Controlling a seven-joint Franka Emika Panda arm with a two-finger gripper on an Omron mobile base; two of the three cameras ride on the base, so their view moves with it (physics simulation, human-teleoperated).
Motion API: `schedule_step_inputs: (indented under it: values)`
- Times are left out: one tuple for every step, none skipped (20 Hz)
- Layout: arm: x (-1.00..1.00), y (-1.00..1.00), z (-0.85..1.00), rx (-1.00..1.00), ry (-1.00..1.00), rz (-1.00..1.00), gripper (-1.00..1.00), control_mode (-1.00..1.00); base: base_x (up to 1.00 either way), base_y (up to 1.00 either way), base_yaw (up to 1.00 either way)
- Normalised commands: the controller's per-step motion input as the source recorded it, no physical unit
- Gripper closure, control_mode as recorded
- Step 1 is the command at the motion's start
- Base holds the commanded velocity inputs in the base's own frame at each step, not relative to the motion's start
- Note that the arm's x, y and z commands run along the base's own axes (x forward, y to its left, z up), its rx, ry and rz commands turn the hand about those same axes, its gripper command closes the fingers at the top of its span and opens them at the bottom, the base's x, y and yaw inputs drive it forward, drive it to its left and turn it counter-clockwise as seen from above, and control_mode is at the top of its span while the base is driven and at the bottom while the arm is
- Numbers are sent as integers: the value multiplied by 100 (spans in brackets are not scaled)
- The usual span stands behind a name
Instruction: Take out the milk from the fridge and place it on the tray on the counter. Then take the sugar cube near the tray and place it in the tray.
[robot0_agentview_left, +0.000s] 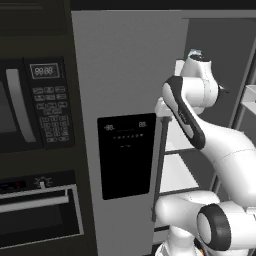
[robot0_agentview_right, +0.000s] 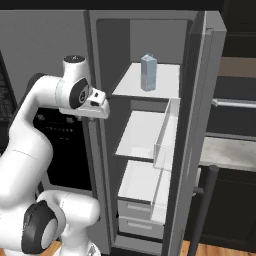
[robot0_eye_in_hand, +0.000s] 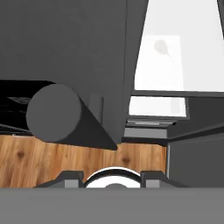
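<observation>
Here the small pale grey-blue gabled milk carton (robot0_agentview_right: 148, 72) stands upright near the front edge of the tall grey fridge's (robot0_agentview_right: 197, 125) top white shelf (robot0_agentview_right: 160, 82); whether the gripper (robot0_eye_in_hand: 112, 178) is spread or pressed together, I cannot tell.

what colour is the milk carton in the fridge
Pale grey-blue milk carton, clearest in the right base view.

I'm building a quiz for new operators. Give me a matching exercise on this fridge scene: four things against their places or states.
Things:
1. milk
2. fridge door
3. microwave
4. black display panel

Places or states:
A. swung open
B. upright on the top shelf
C. on the closed fridge door
D. left of the fridge, above the oven

Pairs: 1-B, 2-A, 3-D, 4-C
</observation>
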Motion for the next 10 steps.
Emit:
schedule_step_inputs:
  values:
    - [-20,3,0,0,0,1,-100,-100,0,0,0]
    - [-31,0,0,0,-4,0,-100,-100,0,0,0]
    - [-46,0,0,0,-13,0,-100,-100,0,0,0]
    - [-69,0,0,0,-20,-1,-100,-100,0,0,0]
    - [-45,-2,25,0,-8,-4,-100,-100,0,0,0]
    - [-62,0,41,0,-14,-2,-100,-100,0,0,0]
    - [-69,-9,41,-1,-11,-3,-100,-100,0,0,0]
    - [-75,-22,50,-2,-14,-6,-100,-100,0,0,0]
    - [-66,-29,46,-3,-11,-8,-100,-100,0,0,0]
    - [-30,-32,33,-5,-3,-17,-100,-100,0,0,0]
